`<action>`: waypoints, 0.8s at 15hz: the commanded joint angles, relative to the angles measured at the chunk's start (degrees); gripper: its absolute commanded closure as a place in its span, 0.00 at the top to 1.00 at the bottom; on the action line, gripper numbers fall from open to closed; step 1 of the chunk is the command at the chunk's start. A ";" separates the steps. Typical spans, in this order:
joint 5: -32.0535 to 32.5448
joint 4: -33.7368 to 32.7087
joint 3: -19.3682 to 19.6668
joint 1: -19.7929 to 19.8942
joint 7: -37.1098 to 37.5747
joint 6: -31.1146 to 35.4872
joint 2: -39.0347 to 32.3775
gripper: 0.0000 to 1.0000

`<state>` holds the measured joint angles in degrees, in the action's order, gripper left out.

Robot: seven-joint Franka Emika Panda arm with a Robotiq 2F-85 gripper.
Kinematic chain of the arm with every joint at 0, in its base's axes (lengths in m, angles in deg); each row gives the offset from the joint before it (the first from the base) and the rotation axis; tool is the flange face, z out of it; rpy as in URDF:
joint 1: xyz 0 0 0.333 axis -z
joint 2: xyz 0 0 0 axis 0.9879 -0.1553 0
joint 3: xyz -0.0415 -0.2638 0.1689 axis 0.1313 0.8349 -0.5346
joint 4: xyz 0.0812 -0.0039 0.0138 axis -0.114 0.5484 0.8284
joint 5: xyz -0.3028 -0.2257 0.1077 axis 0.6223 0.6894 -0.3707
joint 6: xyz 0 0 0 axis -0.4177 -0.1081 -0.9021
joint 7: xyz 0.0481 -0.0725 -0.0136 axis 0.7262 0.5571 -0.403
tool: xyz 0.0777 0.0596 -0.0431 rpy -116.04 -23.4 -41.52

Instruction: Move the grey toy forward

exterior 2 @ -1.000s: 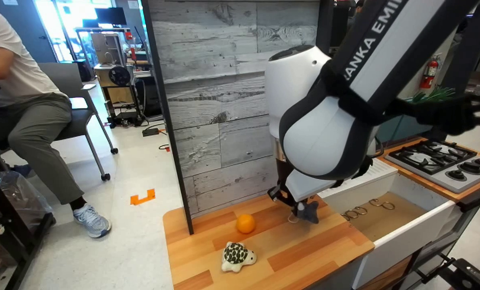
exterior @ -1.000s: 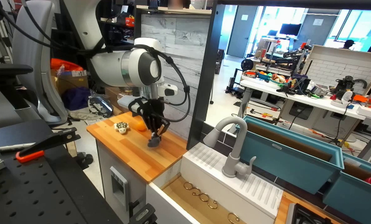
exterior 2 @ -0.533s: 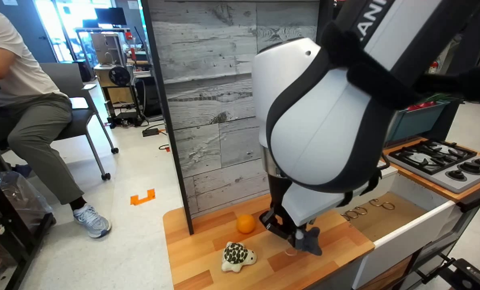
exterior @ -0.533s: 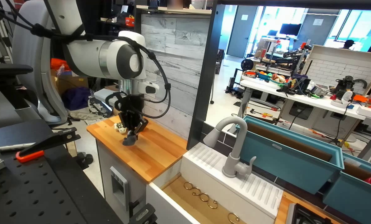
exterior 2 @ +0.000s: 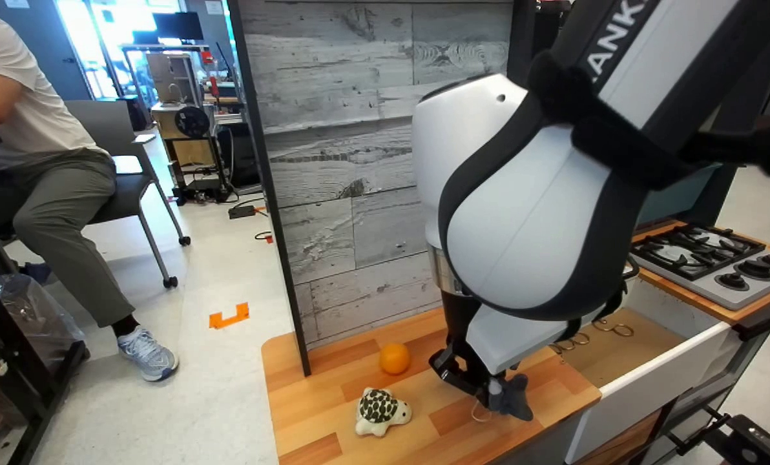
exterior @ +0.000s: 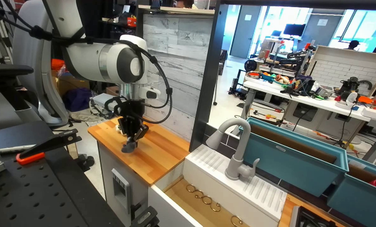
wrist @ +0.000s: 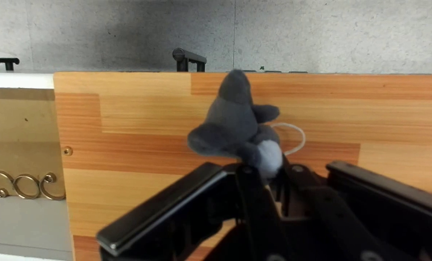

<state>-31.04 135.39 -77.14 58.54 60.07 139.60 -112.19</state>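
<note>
1. A robot arm (exterior 2: pixel 520 213) reached down over a wooden worktop (exterior 2: pixel 323 381) beside a grey plank wall panel (exterior 2: pixel 353 129).
2. The claw (wrist: pixel 270 167) was nearly closed. In the wrist view its fingertips (wrist: pixel 247 174) stood close together, pinching one end of the grey toy (wrist: pixel 232 119), where it looked white.
3. The toy, a small, lumpy, soft-looking thing, stuck out past the claw over the worktop. It was nearer the long edge with a black handle (wrist: pixel 190 59) just beyond it than the wall panel. Whether its underside touched the wood or hung just above could not be told.
4. A pale loop (wrist: pixel 303 136) curved out beside the fingertips, and seemed to belong to the toy.
5. In an exterior view, a spotted turtle (exterior 2: pixel 382 412) and an orange ball (exterior 2: pixel 394 358) lay on the worktop, apart from the claw; the ball was closer to the wall panel.
6. Progress, as a judgement: the grip was made, and if "forward" meant away from the wall panel, most of the carry looked done, since little wood remained ahead of the toy.
7. Left to do, most likely: settle the toy on the wood, spread the claw and lift away. The toy was not yet released.
</note>
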 commanded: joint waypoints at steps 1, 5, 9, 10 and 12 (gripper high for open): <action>-1.32 -1.04 0.44 -0.20 -1.48 -1.54 -0.36 0.03; -1.35 -1.71 0.77 -0.06 -1.37 -1.18 -1.45 0.52; -1.36 -2.21 1.09 -0.16 -1.27 -1.25 -1.90 0.81; -1.35 -2.11 1.10 -0.24 -1.23 -1.36 -1.72 0.90; -1.35 -1.66 1.05 -0.37 -1.18 -1.61 -0.99 0.99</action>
<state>-31.04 134.43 -76.25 58.55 60.07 139.59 -113.62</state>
